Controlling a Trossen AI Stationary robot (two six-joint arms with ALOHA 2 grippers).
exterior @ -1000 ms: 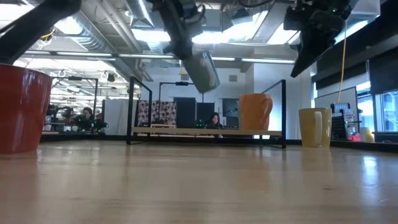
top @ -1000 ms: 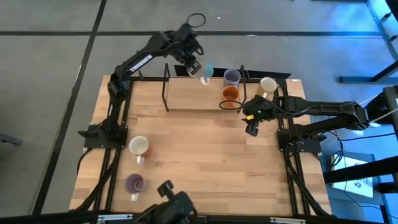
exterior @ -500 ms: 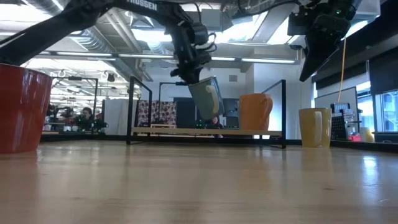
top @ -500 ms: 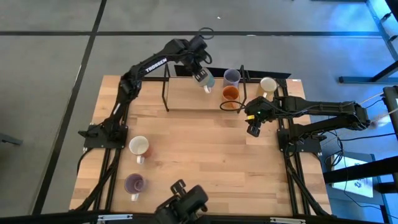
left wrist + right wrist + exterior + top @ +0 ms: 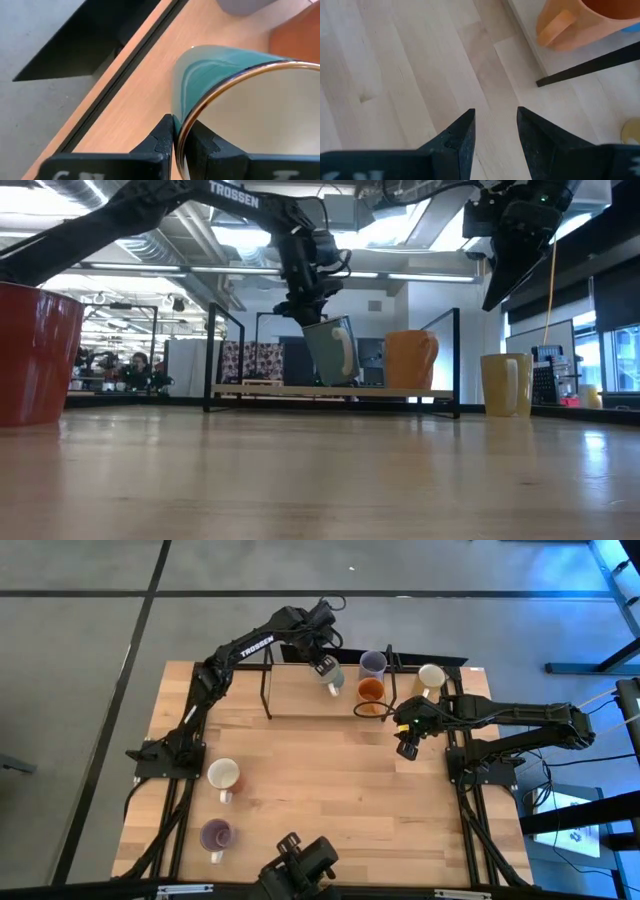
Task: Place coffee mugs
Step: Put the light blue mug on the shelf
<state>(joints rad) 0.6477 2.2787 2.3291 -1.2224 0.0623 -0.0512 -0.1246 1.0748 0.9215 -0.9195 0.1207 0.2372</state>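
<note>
- The left tool (image 5: 181, 137) is clamped on the rim of a teal-sided mug with a cream inside and a thin gold lip (image 5: 235, 95), one finger outside the wall and one inside.
- In the high view that left tool (image 5: 325, 665) is at the far edge of the wooden desk (image 5: 320, 790), over the low wooden shelf with a black wire frame (image 5: 300, 695), and the held mug (image 5: 333, 674) sits just below it.
- The low view shows this mug (image 5: 331, 352) tilted, its handle turned toward the orange mug, its base just at the shelf board; whether it touches I cannot tell.
- The left arm reaches from its base at the desk's left side in a long bend up and across to the far edge.
- A pale lavender mug (image 5: 372, 664) and a glossy orange mug (image 5: 371, 691) stand on the shelf just right of the held one; a cream mug (image 5: 431, 677) stands farther right.
- The right tool (image 5: 405, 747) hangs open over bare desk, near the orange mug (image 5: 580, 22), gripping nothing; its arm stretches in level from the right.
- A red mug with white inside (image 5: 223, 776) and a dark purple mug (image 5: 216, 836) stand well apart from both tools, near the desk's left front.
</note>
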